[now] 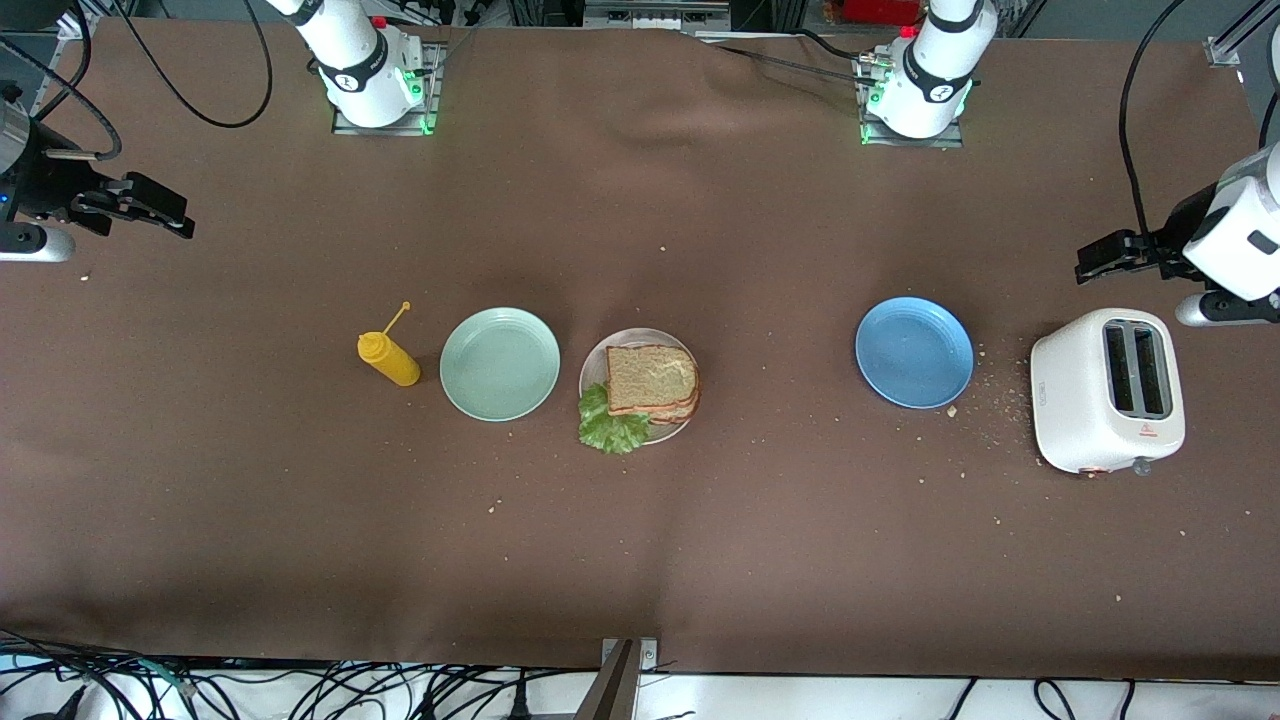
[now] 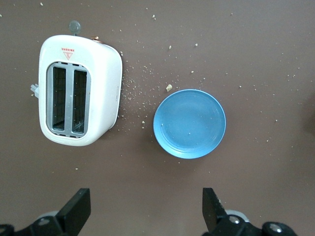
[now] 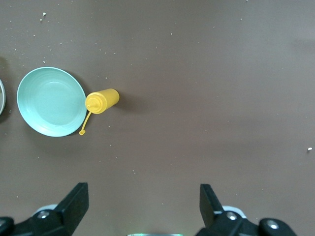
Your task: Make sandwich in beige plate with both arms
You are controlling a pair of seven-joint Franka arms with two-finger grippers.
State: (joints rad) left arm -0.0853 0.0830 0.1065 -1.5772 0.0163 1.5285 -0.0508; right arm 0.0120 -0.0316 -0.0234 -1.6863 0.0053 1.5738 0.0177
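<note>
Three plates sit in a row across the middle of the table (image 1: 640,560): a mint-green plate (image 1: 500,363), the beige plate (image 1: 597,366) and a blue plate (image 1: 914,352). One sandwich (image 1: 652,381) lies on the beige plate, lettuce sticking out over the rim toward the front camera. One yellow squeeze bottle (image 1: 389,359) lies beside the green plate toward the right arm's end; one white toaster (image 1: 1107,389) stands near the blue plate at the left arm's end, with crumbs (image 1: 1000,400) scattered between them. The left end effector (image 1: 1100,258) hangs open above the toaster's end of the table, holding nothing; the right end effector (image 1: 150,210) hangs open and empty over its own end. The front and left wrist views show both toaster slots empty.
</note>
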